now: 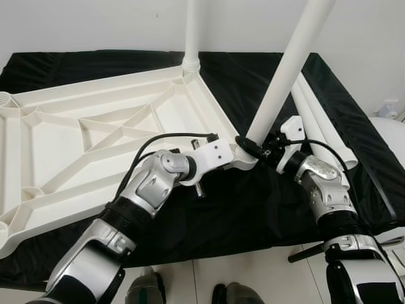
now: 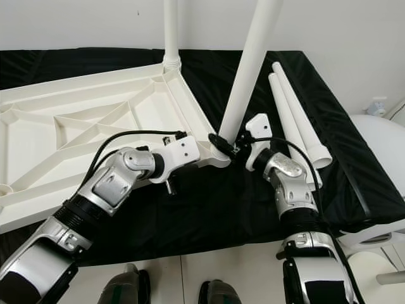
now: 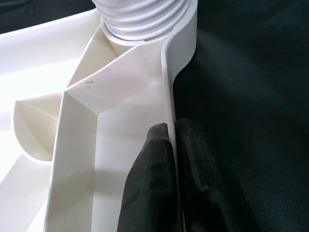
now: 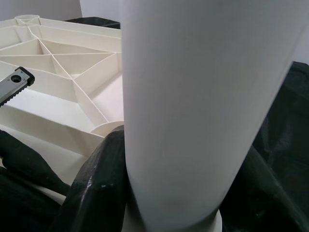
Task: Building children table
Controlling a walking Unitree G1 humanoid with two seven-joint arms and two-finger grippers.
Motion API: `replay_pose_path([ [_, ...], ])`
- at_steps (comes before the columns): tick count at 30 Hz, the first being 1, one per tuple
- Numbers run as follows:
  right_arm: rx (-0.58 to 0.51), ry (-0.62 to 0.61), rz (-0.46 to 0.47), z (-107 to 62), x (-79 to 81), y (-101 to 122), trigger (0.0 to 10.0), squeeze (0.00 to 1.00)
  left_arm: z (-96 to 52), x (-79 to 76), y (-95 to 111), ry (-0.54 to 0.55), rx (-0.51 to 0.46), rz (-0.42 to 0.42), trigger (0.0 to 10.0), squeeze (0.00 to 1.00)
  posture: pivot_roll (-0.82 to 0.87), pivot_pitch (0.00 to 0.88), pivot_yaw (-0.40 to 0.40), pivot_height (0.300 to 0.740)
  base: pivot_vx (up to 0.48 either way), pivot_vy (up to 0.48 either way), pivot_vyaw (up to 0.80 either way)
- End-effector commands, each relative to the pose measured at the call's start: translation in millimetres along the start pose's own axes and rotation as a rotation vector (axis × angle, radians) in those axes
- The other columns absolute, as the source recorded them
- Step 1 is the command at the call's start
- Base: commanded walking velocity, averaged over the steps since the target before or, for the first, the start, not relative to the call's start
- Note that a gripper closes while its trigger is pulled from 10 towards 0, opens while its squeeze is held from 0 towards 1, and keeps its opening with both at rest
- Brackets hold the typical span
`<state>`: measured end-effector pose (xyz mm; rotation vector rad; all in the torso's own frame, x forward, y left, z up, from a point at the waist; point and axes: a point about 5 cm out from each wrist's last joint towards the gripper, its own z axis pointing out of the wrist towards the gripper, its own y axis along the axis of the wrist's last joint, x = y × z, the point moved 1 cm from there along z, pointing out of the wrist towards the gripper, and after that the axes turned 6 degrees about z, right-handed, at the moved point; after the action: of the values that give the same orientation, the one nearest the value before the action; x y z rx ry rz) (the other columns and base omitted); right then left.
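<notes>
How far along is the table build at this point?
Done: one leg stands upright in the far corner of the upturned tabletop. In hand: the right gripper holds a second leg, tilted, at the near corner, while the left gripper pinches the tabletop's rim. Left: two spare legs lie on the black cloth.

White ribbed tabletop (image 1: pixel 95 136) lies upside down on black cloth, left half of frame. One white leg (image 1: pixel 192 31) stands upright in the far corner socket, top centre. A second leg (image 1: pixel 288 66) leans tilted at the near right corner socket, centre. Two spare legs (image 2: pixel 297 117) lie side by side, touching, right of centre.
</notes>
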<state>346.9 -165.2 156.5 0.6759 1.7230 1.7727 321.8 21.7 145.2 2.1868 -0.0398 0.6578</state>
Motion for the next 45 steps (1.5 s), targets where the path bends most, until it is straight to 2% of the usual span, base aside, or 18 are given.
replay_pose_path([
  [1, -0.007, 0.011, 0.002, -1.0, -0.1, 0, 0.0, 0.0, 1.2, 0.2, 11, -0.007, -0.029, 0.057, 10.0, 0.0, -0.01, 0.052, -0.004, 0.74, 0.0, 0.0, 0.0],
  [2, -0.004, 0.01, 0.001, -0.8, 0.8, -1, 3.5, 0.0, 1.3, 0.0, 11, -0.008, -0.029, 0.058, 10.0, 0.0, -0.01, 0.054, -0.004, 0.74, 0.0, 0.0, 0.0],
  [3, -0.006, 0.007, 0.008, 0.0, 1.6, -1, 10.0, 0.0, 1.5, 0.0, 11, -0.009, -0.03, 0.058, 10.0, 0.0, -0.01, 0.053, -0.006, 0.74, 0.0, 0.0, 0.0],
  [10, -0.033, -0.009, 0.031, 2.6, 7.1, 1, 10.0, 0.0, 2.1, 0.3, 12, -0.006, -0.031, 0.058, 10.0, 0.0, -0.01, 0.052, -0.009, 0.74, 0.0, 0.0, 0.0],
  [15, -0.074, -0.111, 0.034, 7.8, 14.1, 3, 10.0, 0.0, 2.5, 0.1, 12, -0.004, -0.032, 0.055, 10.0, 0.0, -0.02, 0.051, -0.015, 0.74, 0.0, 0.0, 0.0],
  [21, -0.09, -0.179, 0.038, 10.6, 16.8, 3, 10.0, 0.0, 2.8, -0.3, 12, -0.005, -0.033, 0.054, 10.0, 0.0, -0.02, 0.051, -0.016, 0.74, 0.0, 0.0, 0.0],
  [27, -0.134, -0.315, 0.063, 18.1, 29.2, 6, 10.0, 0.0, 3.2, -1.9, 12, -0.009, -0.034, 0.052, 10.0, 0.0, -0.02, 0.052, -0.022, 0.74, 0.0, 0.0, 0.0],
  [29, -0.134, -0.315, 0.063, 18.1, 29.2, 6, 10.0, 0.0, 3.2, -1.9, 12, -0.009, -0.034, 0.052, 10.0, 0.0, -0.02, 0.052, -0.022, 0.74, 0.0, 0.0, 0.0],
  [32, -0.146, -0.361, 0.08, 22.4, 37.9, 7, 10.0, 0.0, 3.4, -2.9, 12, -0.01, -0.034, 0.052, 10.0, 0.0, -0.02, 0.051, -0.024, 0.74, 0.0, 0.0, 0.0],
  [33, -0.167, -0.41, 0.109, 27.1, 46.6, 8, 10.0, 0.0, 3.7, -3.8, 12, -0.012, -0.034, 0.052, 10.0, 0.0, -0.01, 0.048, -0.028, 0.74, 0.0, 0.0, 0.0],
  [37, -0.175, -0.455, 0.13, 28.6, 48.8, 9, 10.0, 0.0, 3.9, -4.2, 12, -0.013, -0.034, 0.053, 10.0, 0.0, -0.01, 0.047, -0.03, 0.74, 0.0, 0.0, 0.0],
  [41, -0.233, -0.633, 0.166, 30.6, 49.3, 15, 10.0, 0.0, 4.7, -5.6, 12, -0.015, -0.037, 0.053, 10.0, 0.0, -0.01, 0.04, -0.038, 0.74, 0.0, 0.0, 0.0],
  [45, -0.225, -0.689, 0.157, 31.9, 51.0, 14, 10.0, 0.0, 4.8, -5.9, 12, -0.015, -0.036, 0.053, 10.0, 0.0, -0.01, 0.039, -0.04, 0.74, 0.0, 0.0, 0.0],
])
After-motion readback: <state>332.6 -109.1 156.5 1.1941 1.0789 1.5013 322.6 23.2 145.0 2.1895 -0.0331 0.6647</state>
